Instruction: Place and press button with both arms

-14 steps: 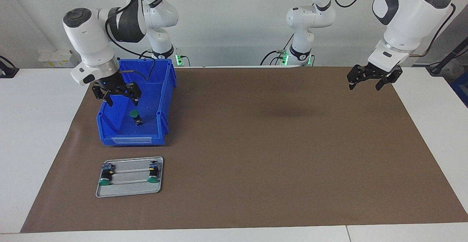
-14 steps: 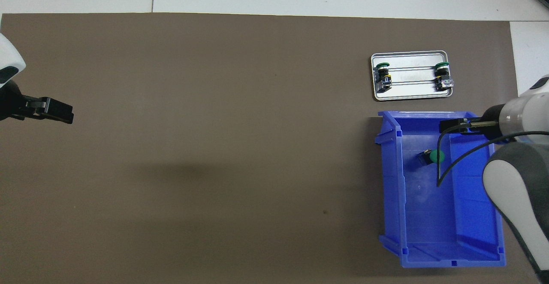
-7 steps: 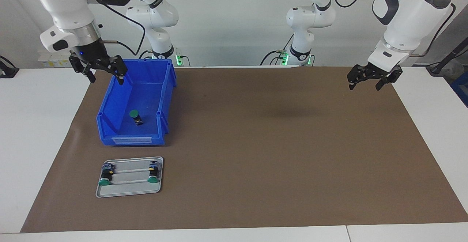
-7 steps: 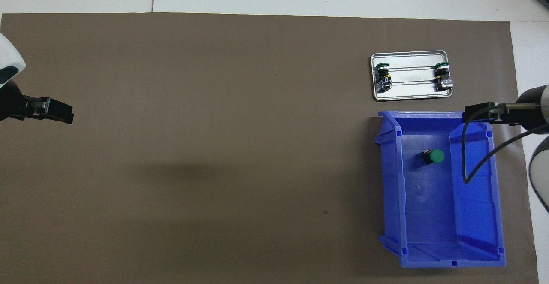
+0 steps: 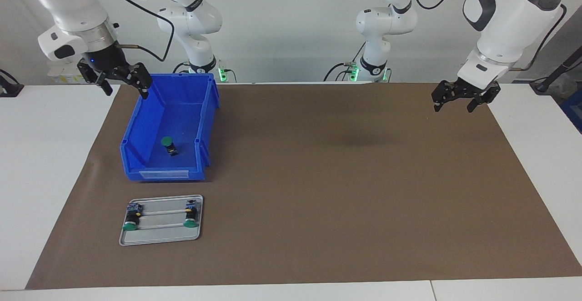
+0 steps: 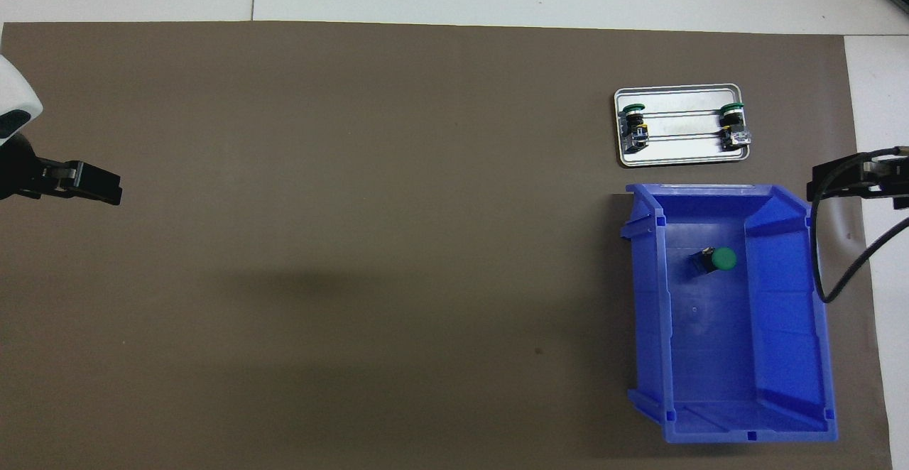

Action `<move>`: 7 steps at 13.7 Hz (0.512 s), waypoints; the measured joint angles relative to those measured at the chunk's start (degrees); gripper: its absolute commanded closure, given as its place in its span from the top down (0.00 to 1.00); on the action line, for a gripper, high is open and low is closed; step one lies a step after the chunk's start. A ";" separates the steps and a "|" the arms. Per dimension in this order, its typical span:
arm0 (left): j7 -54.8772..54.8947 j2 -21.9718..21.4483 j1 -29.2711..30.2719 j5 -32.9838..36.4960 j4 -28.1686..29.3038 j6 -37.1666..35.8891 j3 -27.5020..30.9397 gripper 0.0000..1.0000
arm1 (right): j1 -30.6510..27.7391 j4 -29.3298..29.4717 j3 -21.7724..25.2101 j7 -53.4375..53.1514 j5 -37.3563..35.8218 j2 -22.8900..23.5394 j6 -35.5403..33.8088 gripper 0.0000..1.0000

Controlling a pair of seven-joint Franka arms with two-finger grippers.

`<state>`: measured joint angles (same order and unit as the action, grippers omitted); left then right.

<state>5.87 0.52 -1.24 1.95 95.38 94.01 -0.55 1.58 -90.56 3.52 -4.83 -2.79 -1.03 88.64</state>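
Right gripper [image 5: 120, 80]: we hold it up in the air over the bin's outer wall, at the right arm's end of the table; its fingers are spread and carry nothing.
Left gripper [image 5: 459, 101]: we keep this arm waiting over the mat at the left arm's end, fingers parted and bare.
Bin [image 5: 150, 128]: the blue bin sits on the brown mat [image 5: 341, 178], its open top facing up.
Button [image 5: 169, 145]: it stands on the bin floor, upright, green cap facing up, black body beneath.
Key relation: from our right gripper the button lies below and inward, toward the bin's middle; we judge the right arm far the nearer.
Tray [image 5: 161, 237]: farther from us than the bin, the grey tray holds two more buttons [image 5: 191, 217] at its two ends.
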 measured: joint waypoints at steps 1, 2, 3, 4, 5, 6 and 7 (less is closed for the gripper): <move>0.00 0.00 0.00 0.00 0.00 0.00 0.00 1.00 | 0.12 -0.05 0.00 0.01 0.00 0.07 0.00 0.99; 0.00 0.00 0.00 0.00 0.00 0.00 0.00 1.00 | 0.15 -0.05 0.00 0.19 0.00 0.05 0.00 0.99; 0.00 0.00 0.00 0.00 0.00 0.00 0.00 1.00 | 0.14 -0.05 0.02 0.57 0.00 0.04 0.00 0.99; 0.00 0.00 0.00 0.00 0.00 0.00 0.00 1.00 | 0.14 -0.05 0.03 0.80 0.00 0.03 0.00 0.99; 0.00 0.00 0.00 0.00 0.00 0.00 0.00 1.00 | 0.23 -0.05 0.06 0.94 0.00 -0.01 0.00 0.99; 0.00 0.00 0.00 0.00 0.01 0.00 0.00 1.00 | 0.75 -0.05 0.42 0.99 0.00 -0.03 0.00 0.99; 0.00 0.00 0.00 0.00 0.01 0.00 0.00 1.00 | 2.09 -0.07 1.70 0.99 -0.03 -0.03 0.00 0.99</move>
<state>5.87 0.52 -1.24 1.95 95.38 94.01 -0.55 3.67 -90.63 5.22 -3.84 -2.82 -1.06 88.64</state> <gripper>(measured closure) 0.000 0.004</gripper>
